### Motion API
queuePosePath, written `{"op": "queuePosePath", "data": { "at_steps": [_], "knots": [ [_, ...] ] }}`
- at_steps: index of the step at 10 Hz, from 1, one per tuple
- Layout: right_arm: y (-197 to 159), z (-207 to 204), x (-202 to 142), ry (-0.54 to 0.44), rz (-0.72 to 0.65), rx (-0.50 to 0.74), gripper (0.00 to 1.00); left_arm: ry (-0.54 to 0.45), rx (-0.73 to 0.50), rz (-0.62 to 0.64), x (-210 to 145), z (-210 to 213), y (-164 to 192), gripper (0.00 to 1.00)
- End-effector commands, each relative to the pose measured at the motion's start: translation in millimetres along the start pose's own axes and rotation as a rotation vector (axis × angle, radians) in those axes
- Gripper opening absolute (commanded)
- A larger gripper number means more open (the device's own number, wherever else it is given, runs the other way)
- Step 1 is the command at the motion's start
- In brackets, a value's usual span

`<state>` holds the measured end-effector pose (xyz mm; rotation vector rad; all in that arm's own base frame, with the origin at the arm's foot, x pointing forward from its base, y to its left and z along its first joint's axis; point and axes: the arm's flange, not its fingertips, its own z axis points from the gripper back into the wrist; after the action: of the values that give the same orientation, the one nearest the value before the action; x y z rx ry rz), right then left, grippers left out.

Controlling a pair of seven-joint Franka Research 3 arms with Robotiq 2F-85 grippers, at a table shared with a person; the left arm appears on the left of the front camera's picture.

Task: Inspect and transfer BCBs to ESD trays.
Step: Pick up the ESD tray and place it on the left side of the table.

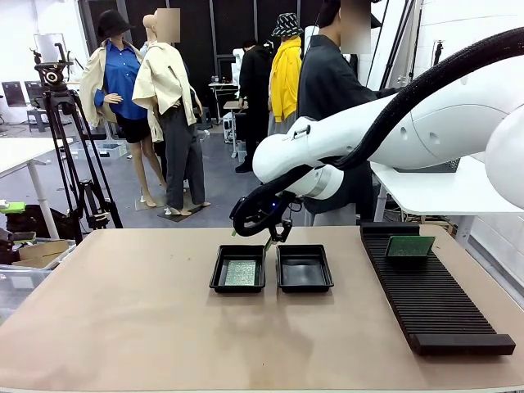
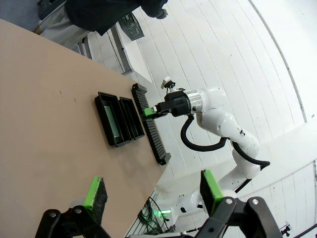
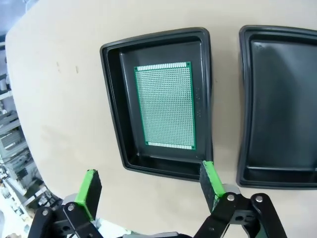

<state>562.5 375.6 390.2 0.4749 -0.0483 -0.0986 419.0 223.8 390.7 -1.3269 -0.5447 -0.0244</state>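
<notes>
A: Fig. — surface & room?
B: Matte tan table [image 1: 123,327] w/ a few faint marks. At the far side stands 1 person [image 1: 327,90] in a dark coat. A tripod [image 1: 70,147] is at far left, a white side table [image 1: 442,192] at far right. The bkgd is an open workroom w/ a grey floor.
A: Task items?
B: 2 black ESD trays sit side by side at table ctr, just apart: left tray [image 1: 218,277] and right tray [image 1: 304,270]. BCB 1 [image 3: 166,105] lies flat on the left tray's floor and is smaller than that floor. It is a green board w/ a fine grid of holes and a pale strip along each short edge. BCB 2 [image 1: 410,246] stands on edge at the far end of the ribbed black rack [image 1: 434,307], right of the trays.
A: Grippers?
B: right gripper [image 3: 148,174] hangs over the left tray, fingers spread wide, nothing btwn the green pads. left gripper [image 2: 153,183] is well apart from the trays, above the table, likewise spread and holding nothing.
</notes>
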Motion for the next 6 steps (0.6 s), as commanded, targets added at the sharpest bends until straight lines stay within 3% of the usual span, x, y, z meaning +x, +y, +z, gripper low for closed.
{"op": "queuePosePath", "data": {
  "at_steps": [1,6],
  "knots": [
    [-0.8,0.7,2.1,-0.008,-0.009,0.02,1.0,-0.004,0.009,0.005,-0.6,0.9,-2.5,1.0],
    [-0.8,0.7,2.1,-0.008,-0.009,0.02,1.0,-0.004,0.009,0.005,-0.6,0.9,-2.5,1.0]
  ]
}}
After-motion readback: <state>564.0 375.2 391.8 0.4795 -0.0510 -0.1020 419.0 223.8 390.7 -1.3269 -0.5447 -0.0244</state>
